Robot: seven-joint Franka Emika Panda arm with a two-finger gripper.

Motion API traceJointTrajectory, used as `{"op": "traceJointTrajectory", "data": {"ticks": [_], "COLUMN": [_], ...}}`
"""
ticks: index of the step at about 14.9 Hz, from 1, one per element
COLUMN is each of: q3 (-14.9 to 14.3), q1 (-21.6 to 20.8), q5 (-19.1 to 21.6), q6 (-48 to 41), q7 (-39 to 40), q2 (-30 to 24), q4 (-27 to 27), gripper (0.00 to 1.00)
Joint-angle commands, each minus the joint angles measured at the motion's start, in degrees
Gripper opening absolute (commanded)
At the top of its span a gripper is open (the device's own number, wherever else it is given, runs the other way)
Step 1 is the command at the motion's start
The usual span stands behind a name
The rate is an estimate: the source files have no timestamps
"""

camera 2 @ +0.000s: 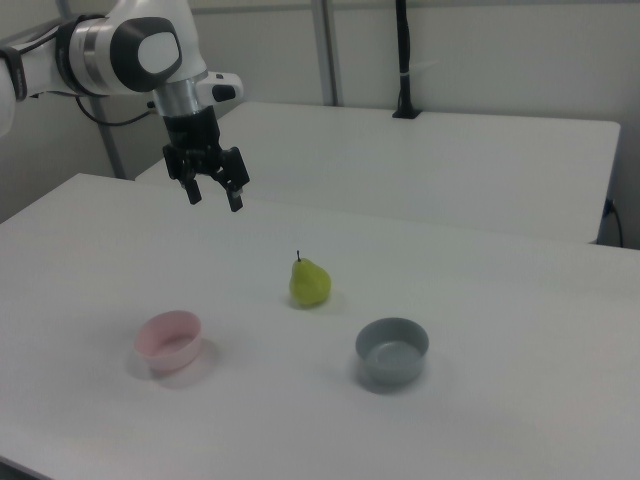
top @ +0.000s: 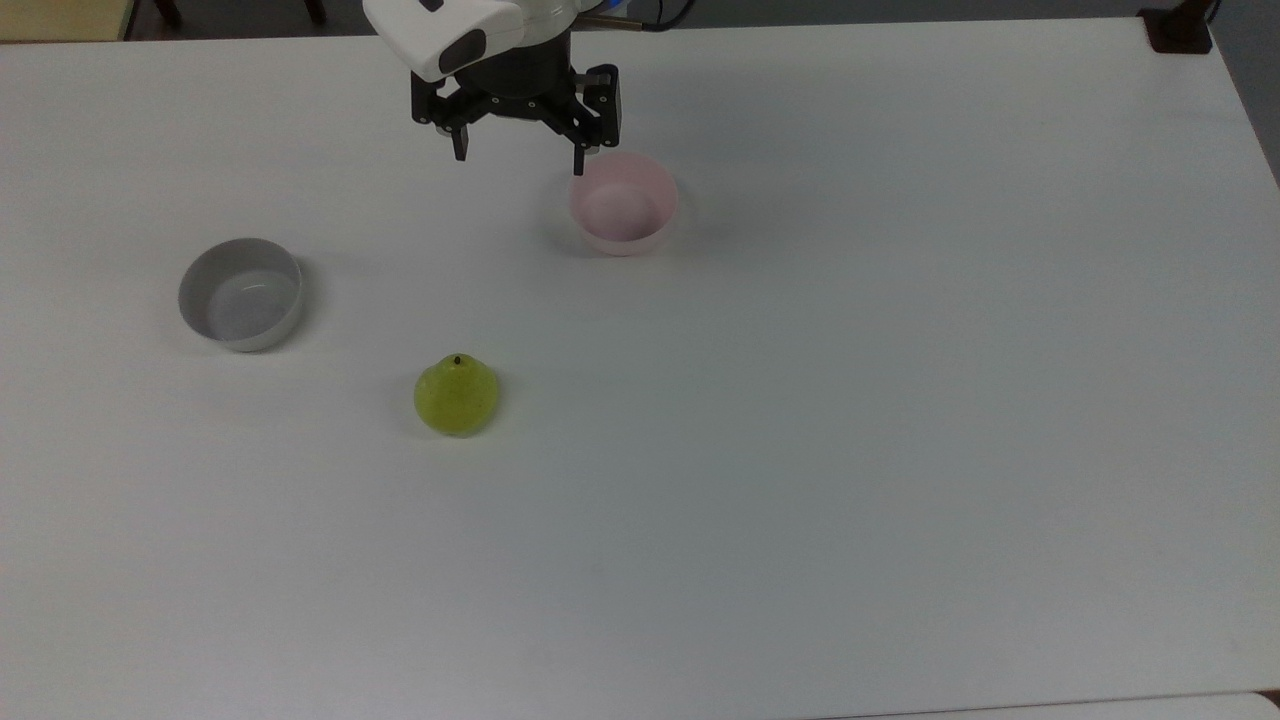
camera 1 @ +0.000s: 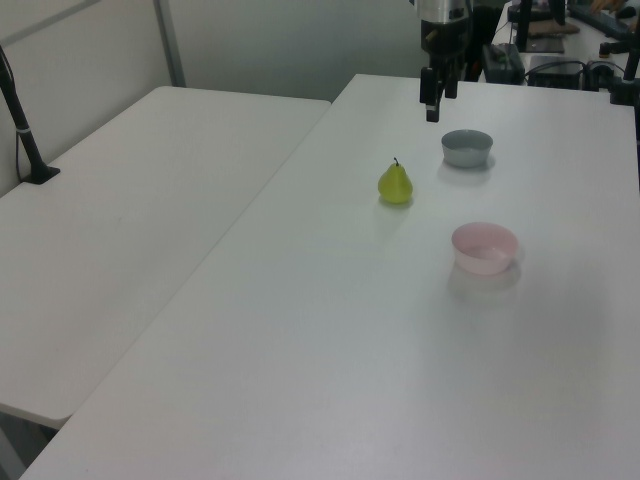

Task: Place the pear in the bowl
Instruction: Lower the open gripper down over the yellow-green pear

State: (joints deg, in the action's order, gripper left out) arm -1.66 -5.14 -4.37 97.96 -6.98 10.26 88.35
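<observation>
The yellow-green pear stands upright on the white table, dark stem up. The pale pink bowl sits empty, up and to the right of the pear in the top view. My gripper hangs open in the air with nothing between its fingers. In the top view it is just left of the pink bowl and well above the pear.
A grey-white bowl of like size sits empty at the top view's left. A second white table adjoins in the left view. A black post stands on the far table in the right view.
</observation>
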Motion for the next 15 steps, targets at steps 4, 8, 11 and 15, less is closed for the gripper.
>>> {"op": "traceJointTrajectory", "data": {"ticks": [4, 8, 11, 15], "q3": [-0.53, -0.71, -0.62, -0.62], "q1": [0.92, 2.32, 3.55, 4.61], "q5": [0.06, -0.2, -1.78, -3.71], "q6": [5.21, 11.27, 15.15, 19.36], "q7": [9.26, 9.62, 9.62, 9.62], "q2": [2.65, 6.51, 9.42, 13.19], "q4": [0.24, 0.15, 0.15, 0.15], "gripper": [1.0, 1.0, 1.0, 1.0]}}
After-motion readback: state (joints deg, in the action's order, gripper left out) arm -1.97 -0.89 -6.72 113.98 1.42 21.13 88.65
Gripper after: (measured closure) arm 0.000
